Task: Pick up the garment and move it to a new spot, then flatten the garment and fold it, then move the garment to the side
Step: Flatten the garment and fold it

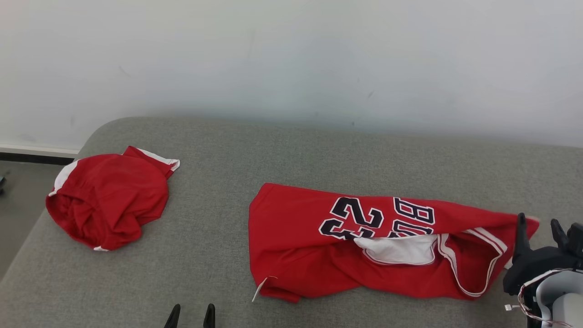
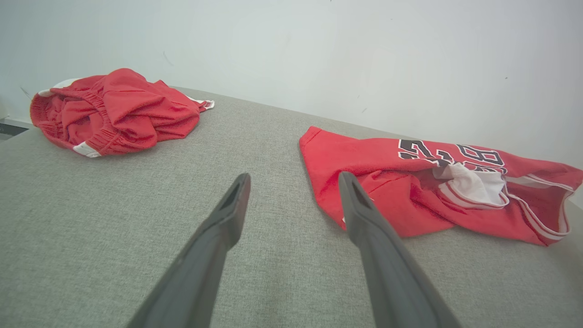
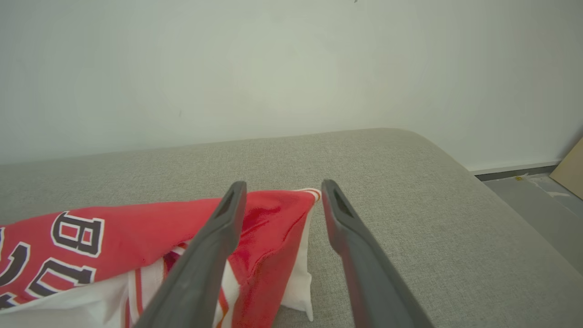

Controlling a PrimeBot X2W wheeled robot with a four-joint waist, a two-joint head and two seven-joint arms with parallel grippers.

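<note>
At the near edge of a grey bed (image 1: 218, 150), the robot's left gripper (image 1: 190, 315) hovers with its two dark fingers spread and nothing between them. The tips point at bare fabric just left of the jersey's near-left corner.

To the right, the right gripper (image 1: 539, 230) sits at the jersey's right end, its fingers also spread. In the right wrist view the red corner with its white edge lies between and under them. The left finger (image 3: 214, 237) crosses over the cloth, which is not pinched (whether either finger touches it cannot be told).

The jersey (image 1: 296, 241) is red with dark, white-edged numerals and letters (a "23" and "BU" can be read). It lies crumpled across the centre and right of the bed, its long side running left to right. White lining (image 1: 398, 248) shows through an opening trimmed in white and red stripes. A small white tag (image 1: 259, 289) sticks out at the near-left corner.

Farther back and to the left, near the bed's rounded far-left corner, a pair of red shorts (image 1: 109, 196) with white panels sits in a loose heap, well apart from the jersey.

Behind the bed rises a plain pale wall (image 1: 291, 54). Grey floor (image 1: 18, 205) shows beyond the bed's left edge. In the right wrist view a tan board (image 3: 575, 168) leans at the far right.
</note>
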